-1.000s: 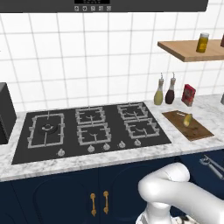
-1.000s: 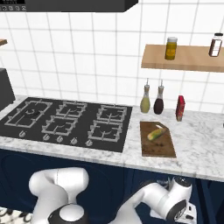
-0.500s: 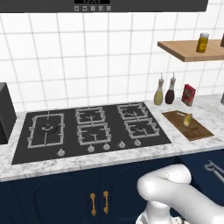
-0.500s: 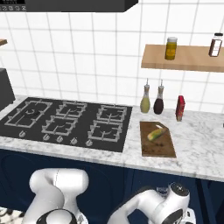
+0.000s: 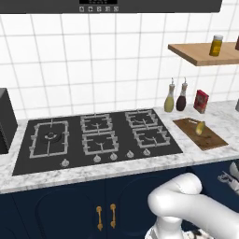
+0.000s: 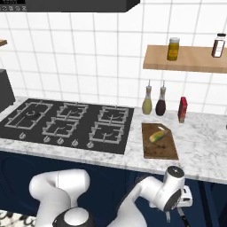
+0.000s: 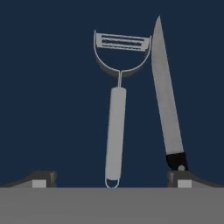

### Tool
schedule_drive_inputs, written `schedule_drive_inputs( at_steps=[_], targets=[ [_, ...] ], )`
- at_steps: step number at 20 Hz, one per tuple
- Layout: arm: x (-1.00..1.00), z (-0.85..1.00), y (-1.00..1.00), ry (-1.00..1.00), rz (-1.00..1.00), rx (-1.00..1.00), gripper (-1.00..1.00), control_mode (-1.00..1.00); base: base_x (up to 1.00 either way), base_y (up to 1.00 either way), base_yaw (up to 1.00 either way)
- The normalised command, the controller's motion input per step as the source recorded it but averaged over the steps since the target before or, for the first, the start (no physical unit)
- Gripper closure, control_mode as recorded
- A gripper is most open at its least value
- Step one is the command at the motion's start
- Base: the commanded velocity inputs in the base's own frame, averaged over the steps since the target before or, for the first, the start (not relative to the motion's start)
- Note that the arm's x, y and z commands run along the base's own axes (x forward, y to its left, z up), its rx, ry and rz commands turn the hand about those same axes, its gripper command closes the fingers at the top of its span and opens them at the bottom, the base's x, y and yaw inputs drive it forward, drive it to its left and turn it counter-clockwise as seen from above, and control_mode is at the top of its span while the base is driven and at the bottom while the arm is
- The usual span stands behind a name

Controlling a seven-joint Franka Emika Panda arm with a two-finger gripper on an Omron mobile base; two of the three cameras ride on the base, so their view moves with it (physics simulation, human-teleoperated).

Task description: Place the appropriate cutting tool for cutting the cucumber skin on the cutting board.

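The cutting tool [image 7: 115, 127], a grey Y-shaped peeler with a slotted blade, lies on a dark blue surface in the hand view. Its handle end points at my gripper [image 7: 111, 177]. The gripper is open, with its fingertips [image 7: 43, 178] wide apart on either side of the handle and touching nothing. Right of the peeler lies a black-handled knife [image 7: 165, 96]. The gripper [image 6: 175, 216] hangs below the counter edge, in front of the cabinets, and sits at the far right [image 5: 229, 176]. The cucumber [image 6: 159, 135] [image 5: 200, 128] rests on the dark cutting board [image 6: 162, 150] [image 5: 210, 140].
The black gas hob [image 6: 71, 124] takes up the left of the marble counter [image 6: 199, 146]. A yellow-green bottle [image 6: 147, 103], a dark bottle [image 6: 161, 103] and a red box [image 6: 182, 110] stand behind the board. Jars sit on the wall shelf [image 6: 186, 62] above.
My hand has risen slightly and moved a little left, still below the counter edge, in the right base view. Board, cucumber and bottles have not moved.
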Motion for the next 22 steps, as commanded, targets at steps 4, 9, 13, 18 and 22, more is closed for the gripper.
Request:
schedule_drive_inputs(
  at_steps=[4,9,13,18,22],
  targets=[
    [0.11,-0.37,0.04,0.00,0.07,0.00,-1.00,-1.00,0.00,0.00,0.00],
    [0.11,-0.43,0.00,0.01,0.02,0.00,-1.00,-1.00,0.00,0.00,0.00],
    [-0.05,-0.36,0.00,0.01,0.00,0.00,-1.00,-1.00,0.00,0.00,0.00],
    [0.00,-0.30,0.00,0.00,0.00,0.00,-1.00,-1.00,0.00,0.00,0.00],
    [0.01,-0.29,0.00,0.00,0.00,0.00,-1.00,-1.00,0.00,0.00,0.00]
  ],
)
